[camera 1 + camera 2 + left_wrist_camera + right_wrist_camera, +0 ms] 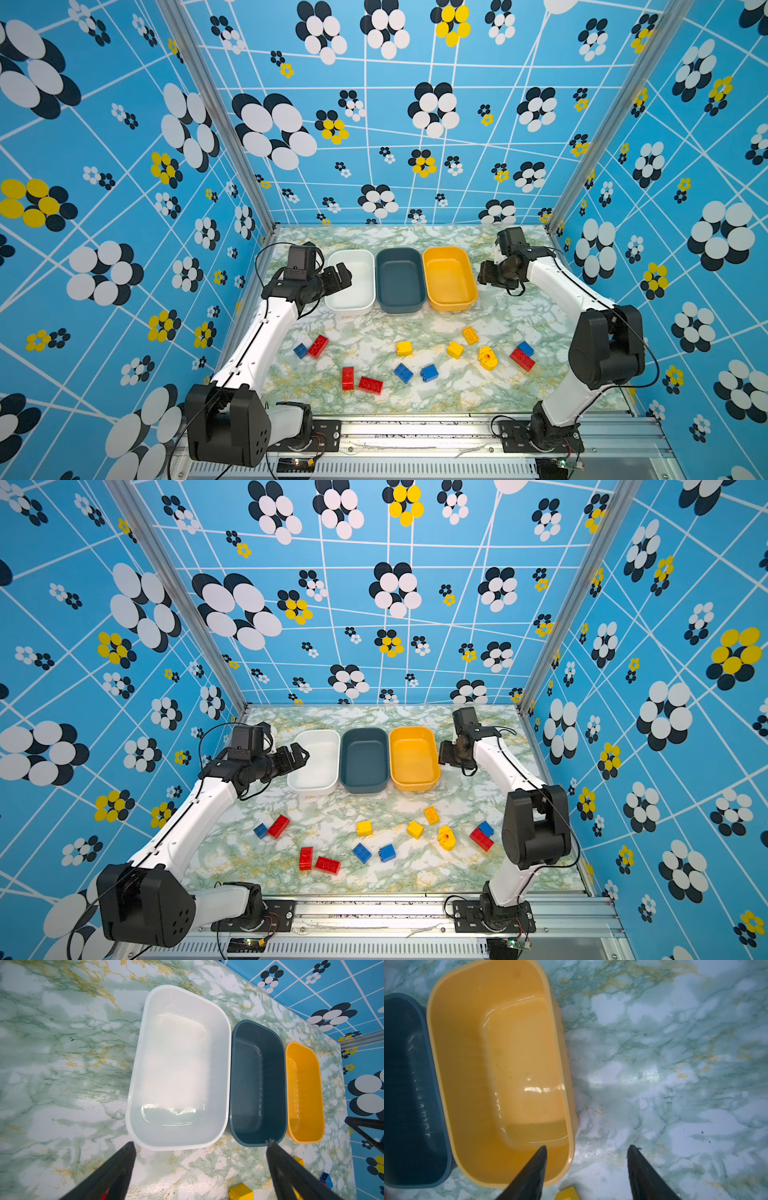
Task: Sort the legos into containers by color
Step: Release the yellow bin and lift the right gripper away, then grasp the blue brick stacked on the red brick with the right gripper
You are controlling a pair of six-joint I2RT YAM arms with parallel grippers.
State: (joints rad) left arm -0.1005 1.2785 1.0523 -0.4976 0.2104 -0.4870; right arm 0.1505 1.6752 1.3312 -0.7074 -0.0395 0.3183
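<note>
Three containers stand in a row at the back: white, dark teal and yellow-orange, all empty. Several legos lie loose on the marble in front: red ones, blue ones, yellow ones, and a rounded yellow piece with a red dot. My left gripper hangs open over the white tub's left rim. My right gripper is open beside the yellow tub's right wall, holding nothing.
A red brick with a blue one against it lies close to the right arm's elbow. A blue brick sits beside the left arm's forearm. Patterned walls close in the table on three sides.
</note>
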